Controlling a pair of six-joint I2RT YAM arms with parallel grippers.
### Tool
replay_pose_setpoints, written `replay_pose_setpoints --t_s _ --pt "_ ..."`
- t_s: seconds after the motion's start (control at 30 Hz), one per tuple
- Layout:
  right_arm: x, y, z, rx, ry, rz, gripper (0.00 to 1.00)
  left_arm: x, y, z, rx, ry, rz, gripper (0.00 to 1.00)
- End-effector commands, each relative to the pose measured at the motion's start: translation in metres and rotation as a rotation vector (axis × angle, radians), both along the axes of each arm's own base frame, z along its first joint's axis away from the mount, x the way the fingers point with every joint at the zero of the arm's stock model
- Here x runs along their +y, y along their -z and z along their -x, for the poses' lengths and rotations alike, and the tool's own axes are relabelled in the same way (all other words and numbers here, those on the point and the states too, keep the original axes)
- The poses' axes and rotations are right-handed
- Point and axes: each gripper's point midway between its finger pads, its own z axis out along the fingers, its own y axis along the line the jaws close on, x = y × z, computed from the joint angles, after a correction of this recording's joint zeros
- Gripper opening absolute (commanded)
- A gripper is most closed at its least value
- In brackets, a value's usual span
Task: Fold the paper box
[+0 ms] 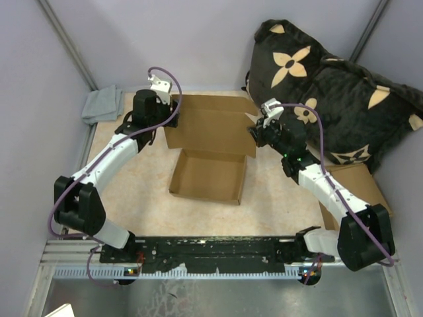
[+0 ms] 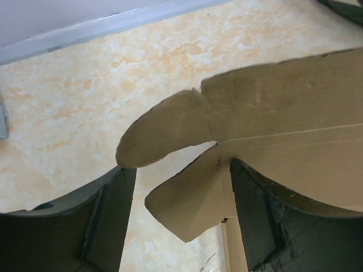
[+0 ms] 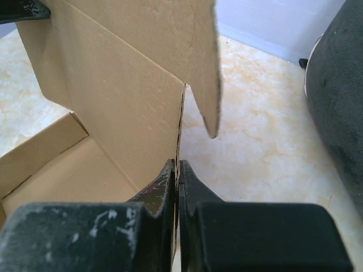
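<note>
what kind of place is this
Probably a robotics lab test cell: plain partition walls boxing in a table, robot arms bolted to a metal rail at its edge, working a paper box.

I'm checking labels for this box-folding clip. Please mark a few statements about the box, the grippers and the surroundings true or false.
1. The right gripper pinches an edge of the lid. True.
2. The left gripper is clamped shut on a flap. False: its fingers stand apart, with the flaps loose between them.
3. The box is closed. False: the lid stands raised behind the open bottom.
4. A grey cloth lies at the far left corner of the table. True.
</note>
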Motion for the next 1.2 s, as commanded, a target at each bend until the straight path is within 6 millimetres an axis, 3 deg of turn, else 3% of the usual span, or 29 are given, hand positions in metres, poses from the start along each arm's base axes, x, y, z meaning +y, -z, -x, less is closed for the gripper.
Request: replay_pose_setpoints --t_s 0.0,0.1,0.17,0.37,0.6,0.83,1.17 --pt "0.001 -0.048 -0.002 -0.147 -0.016 -0.025 0.0 0.011 -0.007 -0.007 -0.008 -0.017 -0.045 0.74" --pt "0.001 -0.045 -0.003 -0.138 -0.014 -0.022 0.0 0.011 -0.003 -0.005 0.01 0.004 -0.035 0.72" --pt "0.002 -0.045 -0.004 -0.134 -0.016 -0.022 0.0 0.007 -0.003 0.0 0.017 0.031 -0.02 0.65" --pt "0.004 -0.04 -0.008 -0.085 -0.023 -0.015 0.01 -0.014 -0.009 0.019 0.048 0.158 0.045 0.34" --pt "0.01 -0.033 -0.012 0.095 -0.024 -0.005 0.19 -0.025 -0.012 0.034 0.067 0.236 0.078 0.0" --pt "0.009 -0.014 -0.009 0.28 -0.013 0.042 0.31 -0.024 -0.008 0.043 0.085 0.247 0.078 0.0" --pt "0.002 0.001 -0.011 0.454 0.03 0.093 0.31 -0.013 -0.034 0.063 -0.006 0.218 0.106 0.0"
